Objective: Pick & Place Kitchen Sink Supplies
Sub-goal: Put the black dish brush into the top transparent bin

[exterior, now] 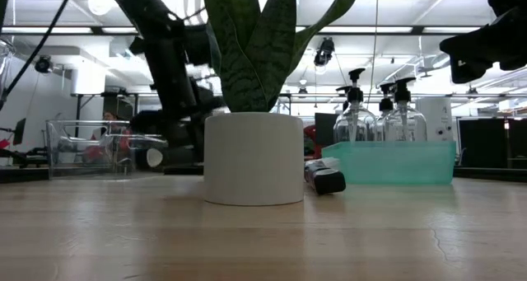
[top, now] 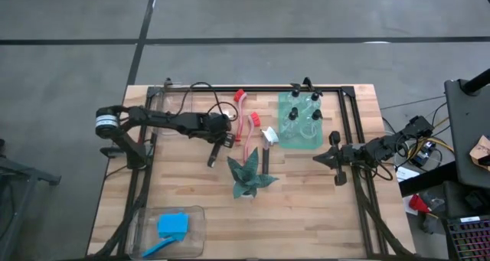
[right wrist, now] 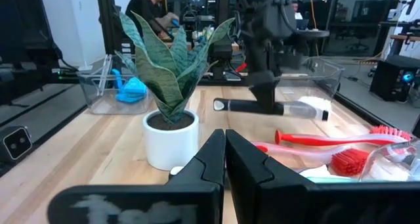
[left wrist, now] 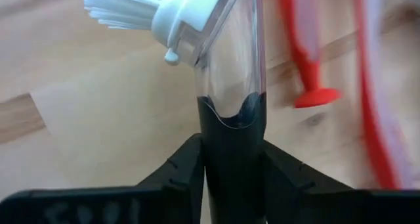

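Hidden items: in the low view the plant (exterior: 251, 91) screens most of the surface (top: 306, 207) behind it; only the black handle end of one white brush (exterior: 325, 179) shows beside the pot. The bottles (top: 305, 108) sit in a teal tray (top: 298, 135); the low view shows three pump tops, the high view about five, exact count unclear.

The surface is pale wood with a black frame. The room behind holds racks, monitors and ceiling lights.

Count: two red brushes (top: 246, 123), two white brushes, one blue dustpan (top: 173, 223) in a clear bin (top: 195, 242).

The left claw (left wrist: 231, 171) pinches the other white brush's handle just above the surface. The right claw (right wrist: 224, 159) is pressed together, empty, hovering near the tray.
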Robot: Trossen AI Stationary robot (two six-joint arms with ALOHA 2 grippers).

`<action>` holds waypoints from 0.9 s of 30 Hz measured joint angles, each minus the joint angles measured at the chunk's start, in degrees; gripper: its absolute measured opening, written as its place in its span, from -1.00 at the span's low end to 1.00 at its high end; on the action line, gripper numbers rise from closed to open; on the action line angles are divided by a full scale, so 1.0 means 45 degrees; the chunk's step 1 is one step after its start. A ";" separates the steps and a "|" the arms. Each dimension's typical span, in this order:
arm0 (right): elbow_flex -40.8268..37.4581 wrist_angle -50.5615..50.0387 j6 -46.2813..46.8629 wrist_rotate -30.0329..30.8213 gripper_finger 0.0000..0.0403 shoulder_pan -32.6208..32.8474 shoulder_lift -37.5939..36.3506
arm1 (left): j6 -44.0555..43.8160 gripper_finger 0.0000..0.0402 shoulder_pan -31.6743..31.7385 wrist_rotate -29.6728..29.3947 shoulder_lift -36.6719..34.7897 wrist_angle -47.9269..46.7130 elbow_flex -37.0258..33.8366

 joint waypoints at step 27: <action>0.0000 -0.0004 -0.0007 -0.0002 -0.96 -0.0011 0.0000 | 0.4621 -0.52 0.2042 -0.6586 -0.6319 -0.6940 0.2793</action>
